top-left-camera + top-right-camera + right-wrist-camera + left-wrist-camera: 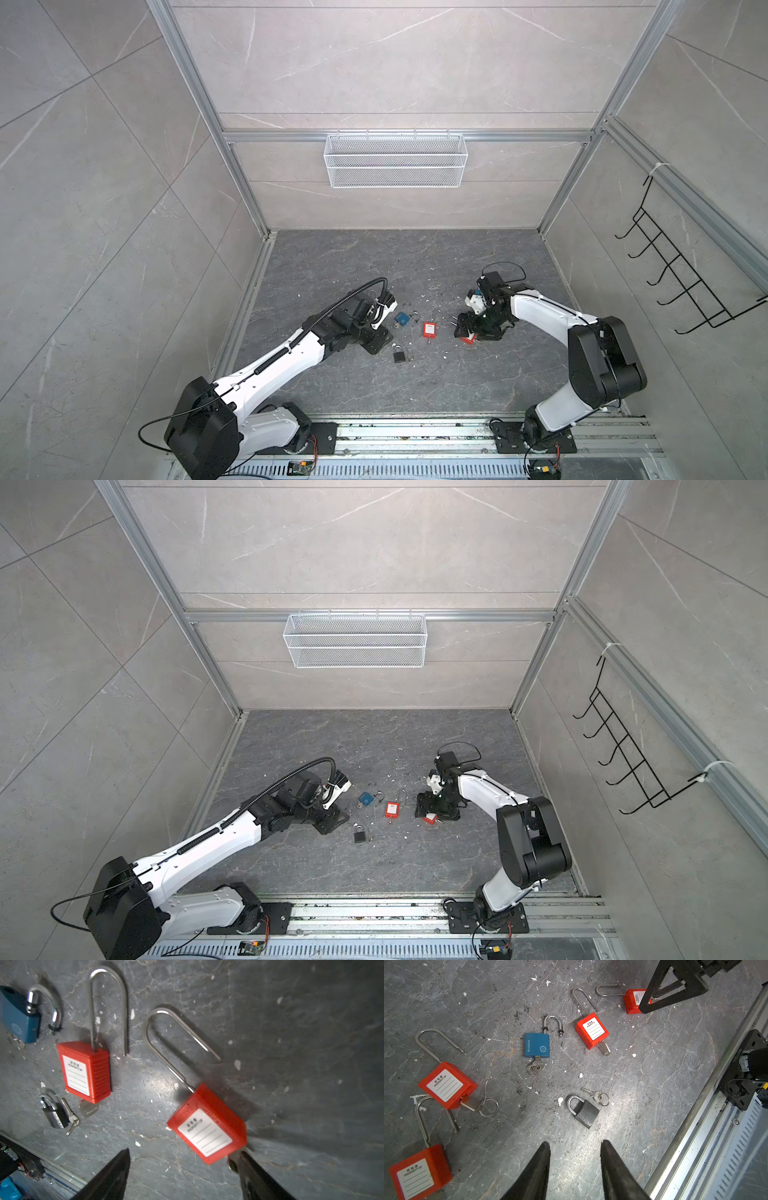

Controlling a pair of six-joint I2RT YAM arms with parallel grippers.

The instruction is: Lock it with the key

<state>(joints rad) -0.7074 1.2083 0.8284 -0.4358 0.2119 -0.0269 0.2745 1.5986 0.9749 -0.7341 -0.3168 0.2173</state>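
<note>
On the dark stone table [374, 270], right of the middle, a red padlock [205, 1126] lies flat. Its long shackle is open, and its key [232, 1162] sticks out of the bottom. The right gripper [184, 1152] stands low over this lock with its jaws spread wide, holding nothing; one finger [255, 1178] is just at the key. To the left lie a second red padlock [85, 1072], a blue padlock [537, 1045] and, nearer, a small black padlock [586, 1111] with its shackle closed and a loose key [595, 1095] beside it. The left gripper [574, 1141] hovers near the black one, its jaws partly apart and empty.
</note>
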